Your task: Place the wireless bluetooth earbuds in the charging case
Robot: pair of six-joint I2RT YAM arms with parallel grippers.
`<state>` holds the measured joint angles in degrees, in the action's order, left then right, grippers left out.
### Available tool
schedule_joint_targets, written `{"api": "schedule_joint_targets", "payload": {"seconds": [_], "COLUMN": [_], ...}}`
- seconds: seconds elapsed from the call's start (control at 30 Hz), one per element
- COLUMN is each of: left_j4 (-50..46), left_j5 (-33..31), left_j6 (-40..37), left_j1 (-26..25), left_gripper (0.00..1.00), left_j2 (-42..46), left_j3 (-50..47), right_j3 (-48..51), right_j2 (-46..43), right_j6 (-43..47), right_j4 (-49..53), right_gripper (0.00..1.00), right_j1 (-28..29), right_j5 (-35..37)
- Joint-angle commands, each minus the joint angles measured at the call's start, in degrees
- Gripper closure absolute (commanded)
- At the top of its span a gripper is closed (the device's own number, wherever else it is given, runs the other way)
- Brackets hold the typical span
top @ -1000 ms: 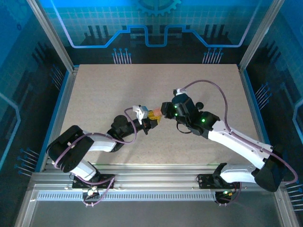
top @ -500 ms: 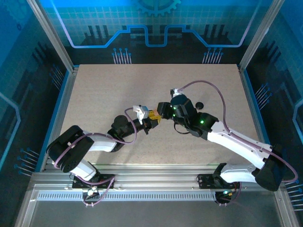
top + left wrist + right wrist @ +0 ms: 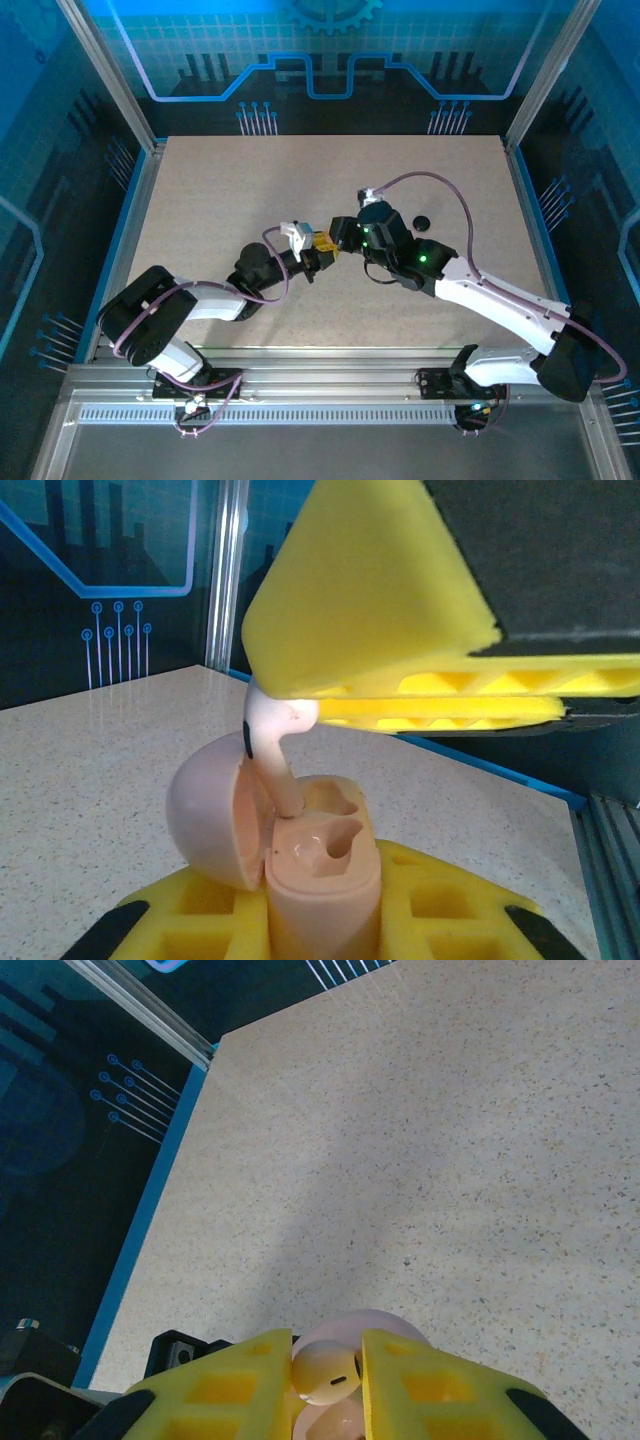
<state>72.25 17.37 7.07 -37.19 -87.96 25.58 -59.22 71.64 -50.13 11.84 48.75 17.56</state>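
Speckled beige tabletop (image 3: 220, 200): both grippers meet near its centre.
Right gripper (image 3: 327, 1355): yellow fingers pinch the earbud's head, just above the case.
Left gripper (image 3: 315, 920): yellow fingers clamp the case body from both sides.
Pale pink round plastic charging case (image 3: 322, 865): seated between the left jaws, lid swung open.
Pale pink stemmed earbud (image 3: 272, 720): held between the right jaws, stem pointing down into the case's far socket.
Small black round object (image 3: 421, 222): on the table, apart from both grippers.

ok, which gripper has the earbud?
The right gripper: its yellow pads pinch the pale earbud, stem down over the open charging case. The left gripper holds that case instead.
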Motion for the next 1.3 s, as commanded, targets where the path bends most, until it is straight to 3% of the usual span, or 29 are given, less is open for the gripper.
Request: {"api": "schedule_joint_targets", "payload": {"seconds": [0.0,0.37,1.27], "left_j4": [2.90,3.92,0.63], "left_j5": [-1.25,-3.91,-3.56], "left_j6": [-1.40,-1.97,-4.09], "left_j1": [-0.43,-0.38,-0.43], "left_gripper": [0.81,0.81,0.81], "left_j2": [1.65,1.65,3.17], "left_j3": [2.06,2.54,1.49], "right_j3": [0.56,1.30,0.87], "right_j2": [0.08,-1.22,-3.29], "right_j6": [-0.89,-1.72,-1.37], "right_j4": [0.28,1.52,3.26], "right_gripper": [0.77,0.78,0.81], "right_j1": [1.17,1.93,1.85], "right_j5": [0.10,0.67,2.58]}}
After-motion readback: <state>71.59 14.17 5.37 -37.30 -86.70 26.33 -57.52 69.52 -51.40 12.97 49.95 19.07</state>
